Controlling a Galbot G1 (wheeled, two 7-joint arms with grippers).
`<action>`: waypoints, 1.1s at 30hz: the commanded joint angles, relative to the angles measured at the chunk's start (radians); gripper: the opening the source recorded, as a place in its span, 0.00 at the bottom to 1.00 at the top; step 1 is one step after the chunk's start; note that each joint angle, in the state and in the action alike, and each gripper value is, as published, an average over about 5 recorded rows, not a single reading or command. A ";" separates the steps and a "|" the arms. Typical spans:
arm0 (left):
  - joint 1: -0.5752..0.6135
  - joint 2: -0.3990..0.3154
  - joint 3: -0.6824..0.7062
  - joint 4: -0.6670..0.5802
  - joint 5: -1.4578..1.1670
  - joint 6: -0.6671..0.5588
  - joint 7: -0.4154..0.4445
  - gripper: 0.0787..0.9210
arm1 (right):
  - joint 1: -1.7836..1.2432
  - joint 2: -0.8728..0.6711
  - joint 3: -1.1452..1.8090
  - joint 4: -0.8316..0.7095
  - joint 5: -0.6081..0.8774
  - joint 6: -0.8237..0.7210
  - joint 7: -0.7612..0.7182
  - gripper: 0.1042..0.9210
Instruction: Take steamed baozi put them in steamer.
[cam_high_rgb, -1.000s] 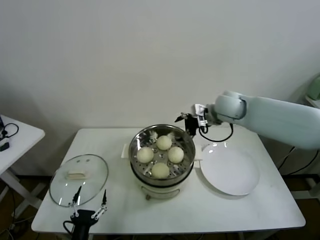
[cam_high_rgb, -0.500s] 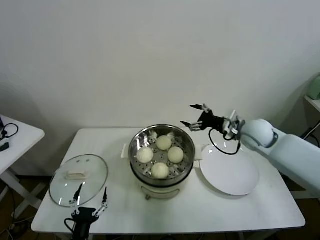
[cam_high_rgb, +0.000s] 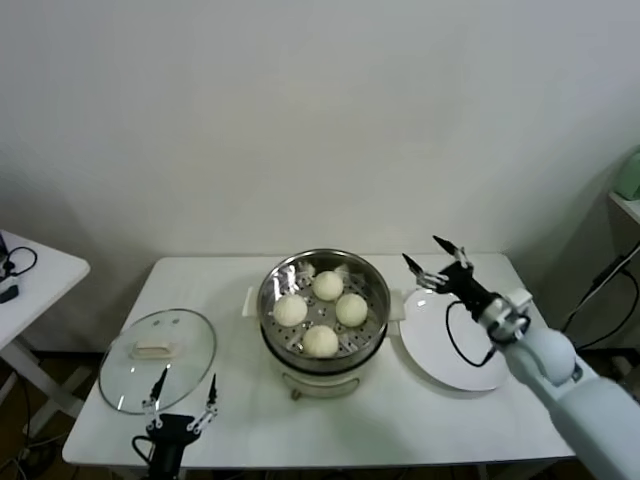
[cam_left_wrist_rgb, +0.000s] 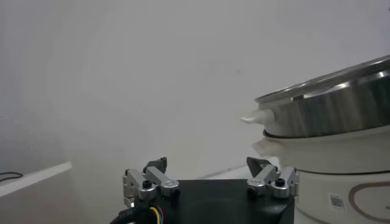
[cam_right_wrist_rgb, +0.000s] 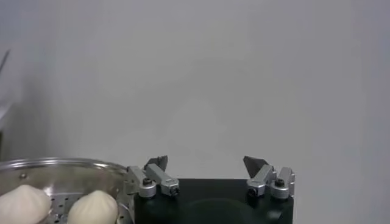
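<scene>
1. A staged test room with kitchen props, rather than a lived-in kitchen.
2. A bare white wall (cam_high_rgb: 300, 120) stands behind a plain white table (cam_high_rgb: 250, 410) with thin legs.
3. The table carries only cooking gear: an electric steamer (cam_high_rgb: 323, 310) holding baozi (cam_high_rgb: 320, 341), a glass lid (cam_high_rgb: 158, 358) and a white plate (cam_high_rgb: 460, 345).
4. A second white table (cam_high_rgb: 30, 275) with cables stands at the robot's left.
5. Robot arms share the room.

The right gripper (cam_high_rgb: 437, 260) is raised on the right side of the scene, its two fingers spread wide and holding nothing, with the pale arm reaching in from the near right corner. The left gripper (cam_high_rgb: 181, 398) waits low at the near left edge, fingers also apart and pointing level toward the back wall.
</scene>
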 joint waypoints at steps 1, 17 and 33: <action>-0.002 -0.031 -0.001 0.002 0.000 0.002 -0.001 0.88 | -0.570 0.276 0.393 0.017 -0.069 0.251 -0.006 0.88; -0.002 -0.041 -0.002 -0.003 -0.004 0.004 -0.001 0.88 | -0.719 0.429 0.355 0.022 -0.101 0.384 -0.037 0.88; 0.005 -0.047 -0.003 -0.011 -0.005 0.005 -0.001 0.88 | -0.728 0.451 0.319 0.032 -0.105 0.386 -0.044 0.88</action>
